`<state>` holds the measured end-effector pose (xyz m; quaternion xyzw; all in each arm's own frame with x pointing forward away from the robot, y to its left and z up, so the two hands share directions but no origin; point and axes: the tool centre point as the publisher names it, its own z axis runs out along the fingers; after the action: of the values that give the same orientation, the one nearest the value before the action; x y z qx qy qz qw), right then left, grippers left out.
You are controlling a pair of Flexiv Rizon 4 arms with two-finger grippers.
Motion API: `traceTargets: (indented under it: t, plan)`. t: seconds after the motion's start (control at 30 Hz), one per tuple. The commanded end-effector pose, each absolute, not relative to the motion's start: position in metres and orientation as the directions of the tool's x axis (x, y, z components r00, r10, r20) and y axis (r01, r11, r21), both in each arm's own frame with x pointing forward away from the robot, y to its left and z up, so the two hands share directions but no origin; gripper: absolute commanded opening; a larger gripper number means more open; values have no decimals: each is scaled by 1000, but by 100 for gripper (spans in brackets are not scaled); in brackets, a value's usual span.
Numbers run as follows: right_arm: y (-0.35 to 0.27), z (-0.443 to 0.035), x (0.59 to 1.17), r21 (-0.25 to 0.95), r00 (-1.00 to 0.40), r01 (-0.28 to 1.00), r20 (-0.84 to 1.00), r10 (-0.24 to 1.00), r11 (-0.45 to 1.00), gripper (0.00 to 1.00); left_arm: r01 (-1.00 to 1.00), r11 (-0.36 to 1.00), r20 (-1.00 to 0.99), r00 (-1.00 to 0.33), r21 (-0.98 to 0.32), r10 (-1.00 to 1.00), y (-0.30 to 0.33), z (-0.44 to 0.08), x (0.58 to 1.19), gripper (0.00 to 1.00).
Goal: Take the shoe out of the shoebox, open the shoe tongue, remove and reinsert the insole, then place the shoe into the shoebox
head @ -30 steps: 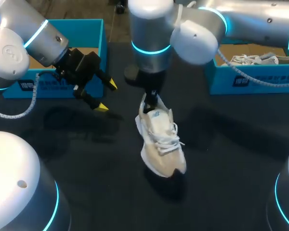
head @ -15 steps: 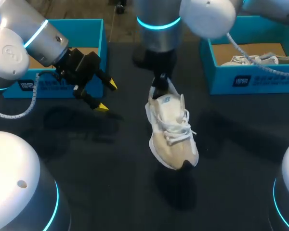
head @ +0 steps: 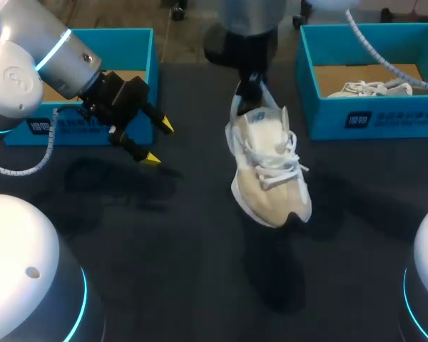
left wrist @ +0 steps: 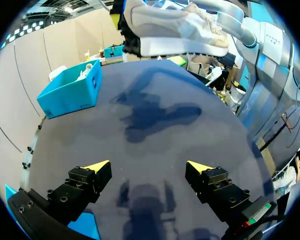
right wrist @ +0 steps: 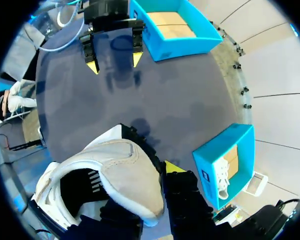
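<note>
The right pincer (head: 252, 89) is clamped on the heel collar of the white shoe (head: 267, 167). One yellow tip shows outside the heel in the right wrist view; the other is hidden, I judge inside the collar. The shoe hangs clear of the dark worktop (head: 200, 271), heel up and toe down, near the middle of the head view and a little toward 1 o'clock. Its shadow lies below it toward 6 o'clock. The left pincer (head: 158, 142) hangs at the shoe's 9 o'clock, well apart from it, spread wide with nothing between its tips.

The hold looks thin. Only the soft heel edge is pinched and the shoe's whole weight hangs below it, so a quick swing or a sudden stop could make the shoe twist or slip out. The laces (head: 274, 160) lie loose across the tongue and might catch on a box wall or a finger. If the shoe is lowered toe-first, I expect it could roll onto its side rather than land on its sole, which would make the tongue harder to reach. The left arm is too far off to steady it.

By count:
- Two shoes: the held one and a second shoe (head: 378, 87) lying in a box.
- Two blue shoeboxes: the left shoebox (head: 93, 125) at 10 o'clock and the right shoebox (head: 371, 117) at 2 o'clock, which holds the second shoe.
- Two pincers.
</note>
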<state>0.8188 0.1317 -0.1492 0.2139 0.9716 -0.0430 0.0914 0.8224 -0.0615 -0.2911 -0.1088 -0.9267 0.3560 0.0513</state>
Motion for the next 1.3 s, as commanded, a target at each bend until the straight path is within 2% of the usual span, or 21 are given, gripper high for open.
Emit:
traceTargets:
  t: [0.03, 0.07, 1.03, 1.3]
  plan:
    - [130, -129, 822, -41, -870, 460, -220, 441, 887, 0, 166, 724, 17, -971, -669, 238, -61, -291, 822, 100]
    - [130, -126, 822, -13, -855, 482, -226, 467, 876, 0, 166, 724, 17, -971, -669, 238, -61, -291, 822, 100]
    - [130, -126, 822, -13, -855, 482, -226, 467, 876, 0, 166, 724, 17, -971, -669, 238, -61, -291, 822, 100]
    - [89, -132, 839, -25, -851, 490, -229, 472, 871, 0, 166, 724, 17, -971, -669, 238, -61, -291, 822, 100]
